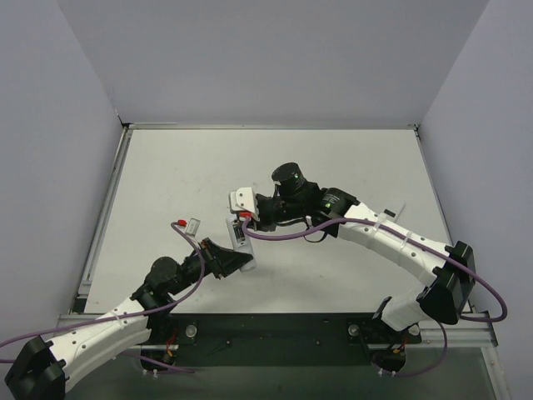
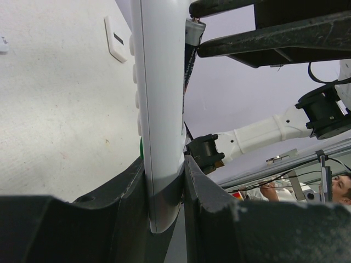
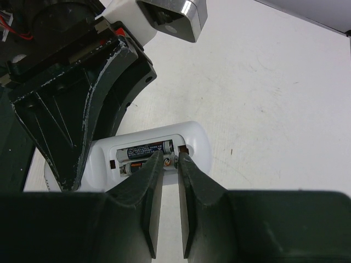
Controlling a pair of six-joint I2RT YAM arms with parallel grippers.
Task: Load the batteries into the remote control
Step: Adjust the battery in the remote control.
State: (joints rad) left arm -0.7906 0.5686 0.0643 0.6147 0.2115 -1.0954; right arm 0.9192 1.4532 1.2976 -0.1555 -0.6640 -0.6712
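left fingers (image 2: 163, 172) clamped hard on the remote control (image 2: 159, 98), held edge-on over the worktop (image 1: 333, 167), bay facing the right arm. one of the batteries (image 3: 148, 149) looks seated, the second battery (image 3: 129, 167) half hidden beside it. right fingers (image 3: 169, 164) nearly closed at its end; pinching or just pressing, can't tell. push off-line and it could spring out, or twist the remote in the clamp.

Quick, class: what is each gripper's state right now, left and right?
The left gripper: shut on the remote control.
The right gripper: nearly shut, tips at the batteries; whether it grips one cannot be told.
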